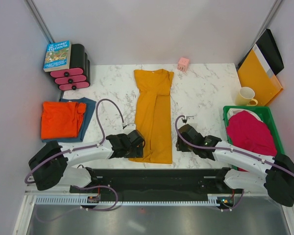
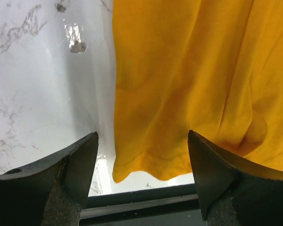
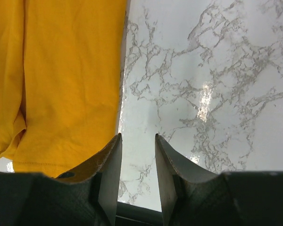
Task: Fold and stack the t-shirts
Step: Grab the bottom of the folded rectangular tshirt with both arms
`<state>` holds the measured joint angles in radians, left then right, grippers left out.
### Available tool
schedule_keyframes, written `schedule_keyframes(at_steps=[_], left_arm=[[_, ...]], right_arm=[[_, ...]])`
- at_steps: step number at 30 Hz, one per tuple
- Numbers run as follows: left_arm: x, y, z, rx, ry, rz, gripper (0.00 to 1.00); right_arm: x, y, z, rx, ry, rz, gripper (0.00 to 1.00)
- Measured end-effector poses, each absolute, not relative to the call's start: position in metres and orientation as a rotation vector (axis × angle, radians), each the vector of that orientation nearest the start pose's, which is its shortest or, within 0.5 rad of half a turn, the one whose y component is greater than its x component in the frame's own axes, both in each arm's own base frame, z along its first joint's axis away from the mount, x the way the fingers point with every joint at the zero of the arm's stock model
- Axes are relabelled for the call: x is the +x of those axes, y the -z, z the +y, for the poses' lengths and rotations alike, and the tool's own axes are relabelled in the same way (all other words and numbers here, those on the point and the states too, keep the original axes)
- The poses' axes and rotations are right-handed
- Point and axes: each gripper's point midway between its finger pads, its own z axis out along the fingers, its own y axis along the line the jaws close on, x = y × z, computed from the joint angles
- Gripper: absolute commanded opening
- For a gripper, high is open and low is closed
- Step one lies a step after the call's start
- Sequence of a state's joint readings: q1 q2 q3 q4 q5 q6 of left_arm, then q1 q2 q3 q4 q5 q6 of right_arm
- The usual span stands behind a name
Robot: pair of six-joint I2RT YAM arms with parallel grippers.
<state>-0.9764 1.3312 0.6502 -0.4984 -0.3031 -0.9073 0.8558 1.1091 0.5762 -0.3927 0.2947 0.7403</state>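
mustard-yellow cloth is what both your claws sit at: the near hem of the mustard-yellow t-shirt (image 1: 154,117) lies by the table's near edge, with the left gripper (image 1: 137,143) at its left corner and the right gripper (image 1: 182,131) just off its right side. in the left wrist view your left gripper (image 2: 142,136) has its fingers (image 2: 80,160) spread wide, the hem corner lying between them and nothing gripped. in the right wrist view your right gripper (image 3: 137,136) is parted only narrowly, with bare marble showing in the gap; it holds nothing. the shirt is folded lengthwise into a long strip running away from you up the middle of the marble table (image 1: 206,93), collar at the far end. further back on your left, the red-orange t-shirt (image 1: 61,119) lies folded on the dusty blue t-shirt (image 1: 88,110). on your right the magenta-pink t-shirt (image 1: 252,132) is heaped in a green basket (image 1: 269,113). beyond it stand a cream mug (image 1: 246,96) and a yellow-orange envelope folder (image 1: 259,78); a small pink cube (image 1: 183,62) sits at the far edge, and a book (image 1: 57,55) rests on black-and-pink drawers (image 1: 73,73) in the far left corner.
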Motion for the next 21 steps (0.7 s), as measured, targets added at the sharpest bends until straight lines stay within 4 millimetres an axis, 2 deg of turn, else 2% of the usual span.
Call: schedule_keyframes(at_steps=[3, 4, 7, 12, 14, 15, 16, 17, 18, 21], left_arm=[[0.158, -0.026, -0.198, 0.004, 0.227, 2.651, 0.81], [0.157, -0.028, -0.198, 0.001, 0.240, 2.644, 0.75], [0.156, -0.030, -0.197, -0.003, 0.261, 2.640, 0.66], [0.151, -0.017, -0.198, 0.013, 0.241, 2.683, 0.67], [0.153, -0.017, -0.204, 0.012, 0.264, 2.677, 0.63], [0.154, -0.017, -0.206, 0.012, 0.276, 2.673, 0.55], [0.156, -0.017, -0.209, 0.011, 0.288, 2.668, 0.30], [0.157, -0.016, -0.211, 0.010, 0.298, 2.664, 0.12], [0.158, -0.016, -0.215, 0.003, 0.314, 2.661, 0.02], [0.158, -0.013, -0.221, -0.002, 0.349, 2.666, 0.02]], right_arm=[[0.193, -0.057, 0.187, -0.012, -0.332, 2.477, 0.41], [0.192, -0.057, 0.187, -0.011, -0.333, 2.479, 0.41], [0.191, -0.056, 0.188, -0.013, -0.335, 2.482, 0.41], [0.186, -0.050, 0.189, -0.015, -0.330, 2.497, 0.42], [0.182, -0.045, 0.188, -0.018, -0.324, 2.511, 0.43], [0.180, -0.042, 0.187, -0.019, -0.320, 2.518, 0.43], [0.178, -0.040, 0.187, -0.020, -0.317, 2.524, 0.43], [0.177, -0.039, 0.187, -0.021, -0.315, 2.528, 0.43], [0.176, -0.038, 0.187, -0.021, -0.316, 2.530, 0.43], [0.173, -0.038, 0.190, -0.026, -0.327, 2.534, 0.44]])
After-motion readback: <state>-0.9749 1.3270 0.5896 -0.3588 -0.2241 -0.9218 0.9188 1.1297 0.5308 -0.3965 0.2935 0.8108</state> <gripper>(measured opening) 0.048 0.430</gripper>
